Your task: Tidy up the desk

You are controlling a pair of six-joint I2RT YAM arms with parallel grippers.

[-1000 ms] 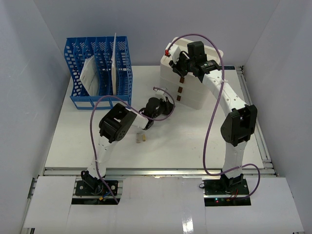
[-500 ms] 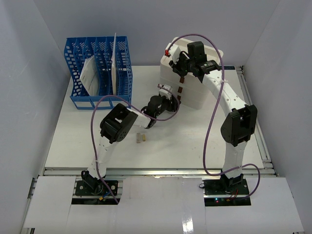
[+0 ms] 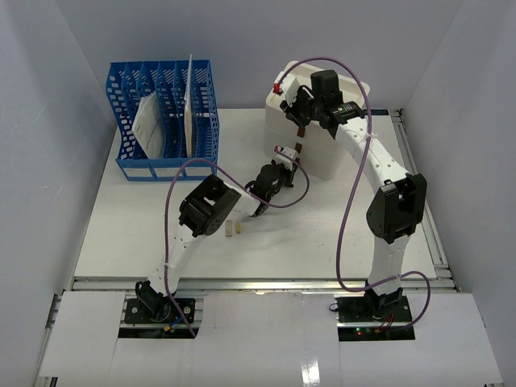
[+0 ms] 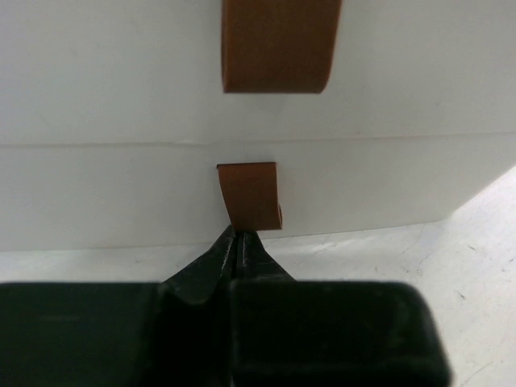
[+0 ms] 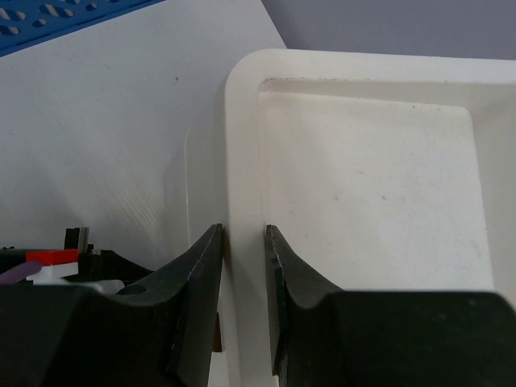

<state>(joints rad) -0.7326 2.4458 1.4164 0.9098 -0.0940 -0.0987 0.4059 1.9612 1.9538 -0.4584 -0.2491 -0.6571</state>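
Left gripper (image 4: 239, 239) lies low over the desk (image 3: 137, 226), which spreads across mid-frame. Its fingers are shut empty by the lower brown tab (image 4: 248, 196), hanging upright just above them. Upper right, the right gripper (image 5: 243, 232) clamps the white drawer box (image 3: 326, 161) by its rim

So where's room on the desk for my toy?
Bare desk lies in front of the blue file rack, left of the left arm, and between the two arms. It's crowded at the drawer box, gripped by the right end effector.
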